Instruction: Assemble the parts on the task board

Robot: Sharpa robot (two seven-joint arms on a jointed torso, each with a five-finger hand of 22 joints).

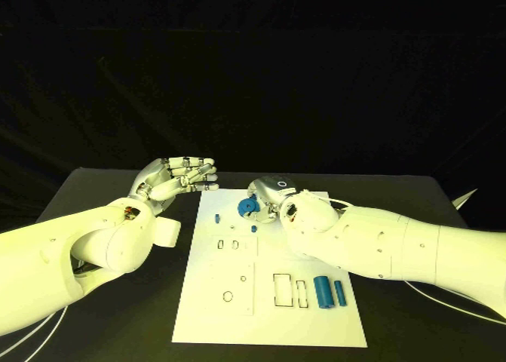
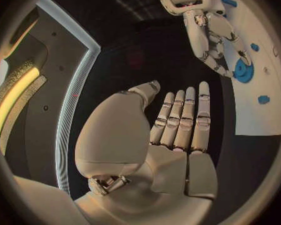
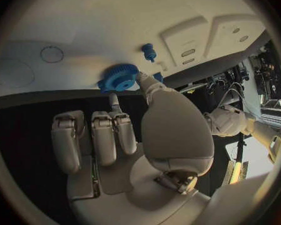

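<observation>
Blue toothed gear wheel (image 1: pixel 247 207) pinched by the right hand (image 1: pixel 277 202) at the upper middle of the white flat task board (image 1: pixel 210 302).

Head view: the left hand (image 1: pixel 176 179), fingers partly bent and together, holds nothing, poised left of the board's top edge; two blue cylindrical pegs (image 1: pixel 329 291) lie at the board's lower right. Left wrist view: the gear (image 2: pixel 243 71) sits upper right under the right hand's fingertips (image 2: pixel 225 71). Right wrist view: thumb and one fingertip grip the gear (image 3: pixel 120 77) against the board, beside a small blue stud (image 3: pixel 148 51). The gear looks like light, stiff plastic, probably slippery; its toothed rim seems the surest hold. No writing is legible.
</observation>
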